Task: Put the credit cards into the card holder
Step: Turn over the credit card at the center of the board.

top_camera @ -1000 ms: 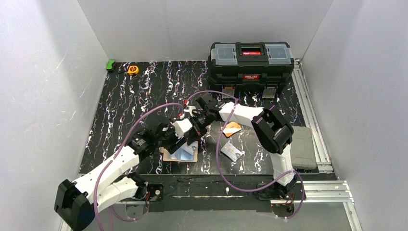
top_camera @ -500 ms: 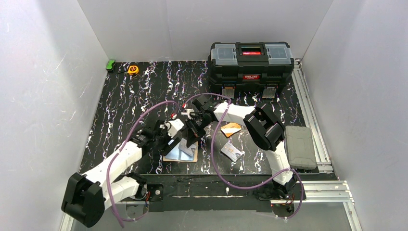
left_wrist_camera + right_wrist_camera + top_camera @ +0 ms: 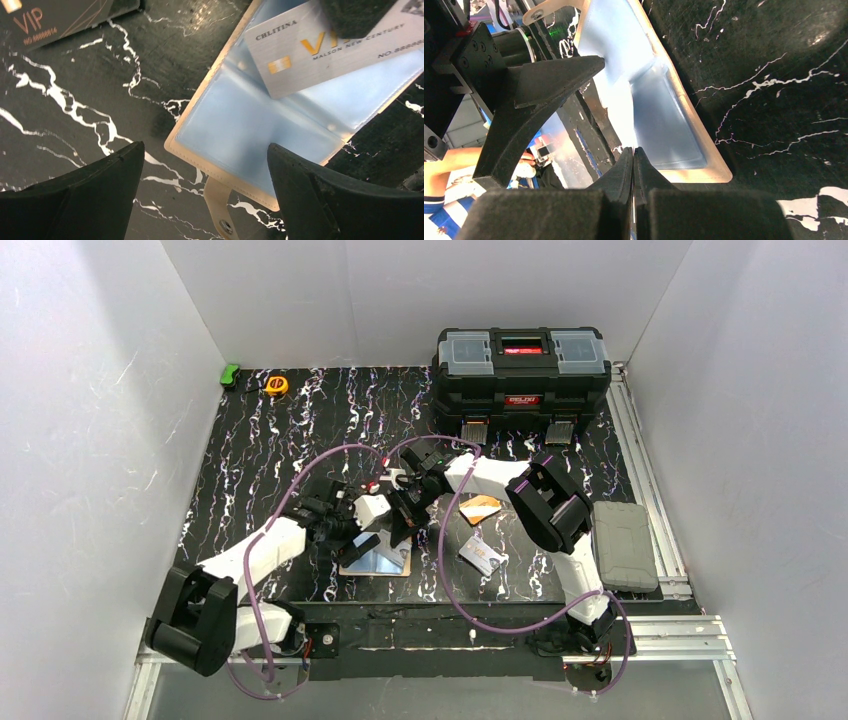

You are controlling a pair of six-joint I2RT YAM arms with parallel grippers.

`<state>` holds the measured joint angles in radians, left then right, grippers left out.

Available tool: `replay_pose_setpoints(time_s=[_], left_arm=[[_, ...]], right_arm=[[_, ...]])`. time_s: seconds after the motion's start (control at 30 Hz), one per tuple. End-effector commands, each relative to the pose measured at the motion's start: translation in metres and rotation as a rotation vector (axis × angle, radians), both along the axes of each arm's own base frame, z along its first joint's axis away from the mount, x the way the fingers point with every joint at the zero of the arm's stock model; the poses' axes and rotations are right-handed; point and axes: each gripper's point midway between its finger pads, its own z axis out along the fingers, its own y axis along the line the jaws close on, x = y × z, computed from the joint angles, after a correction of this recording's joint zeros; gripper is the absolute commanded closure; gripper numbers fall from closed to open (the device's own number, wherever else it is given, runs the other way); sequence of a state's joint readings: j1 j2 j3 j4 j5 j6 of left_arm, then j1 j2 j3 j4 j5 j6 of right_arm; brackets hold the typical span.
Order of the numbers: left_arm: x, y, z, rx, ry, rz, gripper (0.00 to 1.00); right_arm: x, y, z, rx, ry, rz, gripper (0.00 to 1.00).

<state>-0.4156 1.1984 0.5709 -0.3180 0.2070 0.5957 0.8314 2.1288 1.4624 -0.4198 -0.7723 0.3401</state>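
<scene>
Left claw (image 3: 203,150) spread wide above the open card holder (image 3: 225,120); right claw (image 3: 633,150) pinched on a silver card (image 3: 300,65) over it.

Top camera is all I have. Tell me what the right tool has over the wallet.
Observer: The right tool is shut on a silver card printed VIP, with one corner over the open card holder. I cannot tell whether it has entered a sleeve.
Operator: Report the left tool.
Observer: The left tool is wide open and holds nothing, poised over the holder's edge near the snap tab.
Operator: Look for cards I'm missing.
Observer: A dark card marked VIP lies on the black mat, apart from the holder.
</scene>
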Motion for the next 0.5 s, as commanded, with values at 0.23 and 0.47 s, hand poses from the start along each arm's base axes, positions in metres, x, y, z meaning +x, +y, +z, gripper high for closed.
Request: replay_pose_setpoints(time_s=[0.23,0.47], left_arm=[[-0.024,-0.006,-0.001,-0.077,0.226,-0.252,0.11],[-0.008,0.003,0.019,-0.093,0.257,-0.111,0.14]], right_arm=[[0.007,-0.010,0.003,-0.012,-0.016,-0.023,0.99],[0.008,-0.016,0.009,-0.014,-0.052,-0.023,0.99]])
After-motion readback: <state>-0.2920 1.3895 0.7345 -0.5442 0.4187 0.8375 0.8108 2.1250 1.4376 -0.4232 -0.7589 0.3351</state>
